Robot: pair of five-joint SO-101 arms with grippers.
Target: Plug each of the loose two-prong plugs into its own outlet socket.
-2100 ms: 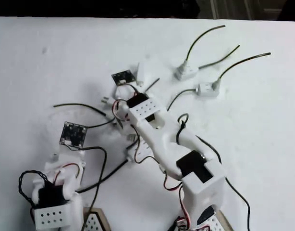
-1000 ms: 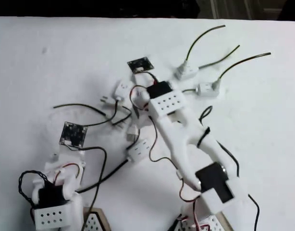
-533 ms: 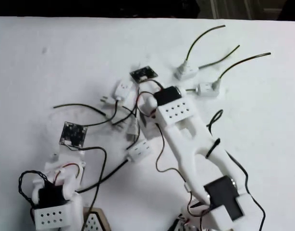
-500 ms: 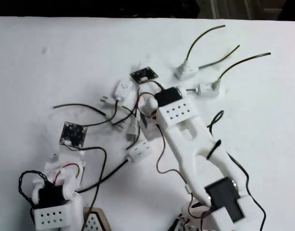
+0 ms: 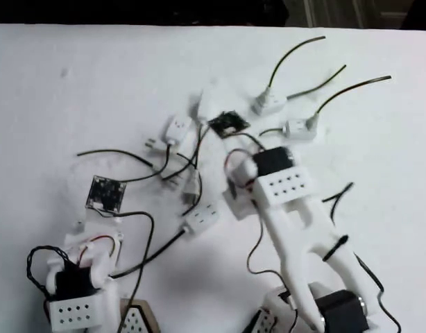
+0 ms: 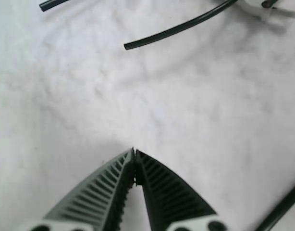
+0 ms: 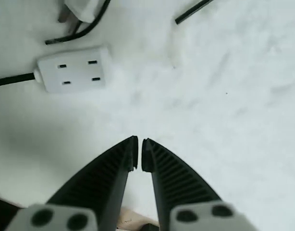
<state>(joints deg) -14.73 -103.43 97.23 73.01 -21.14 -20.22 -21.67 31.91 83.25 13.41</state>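
outlet strip (image 7: 73, 69) lies flat on table (image 5: 74, 76), all slots empty. loose plug (image 5: 177, 128) at 11 o'clock from strip, apart; 2nd plug (image 5: 268, 104) & 3rd plug (image 5: 296, 129) at 1-2 o'clock. right claw (image 7: 139, 154) clenched on nothing; left claw (image 6: 134, 166) same.

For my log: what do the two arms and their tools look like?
The left arm and right arm are white plastic with black motor blocks and panels dotted with small holes. Thin black and red wires loop along them. The left tool and right tool have dark, ribbed fingers tapering to points.
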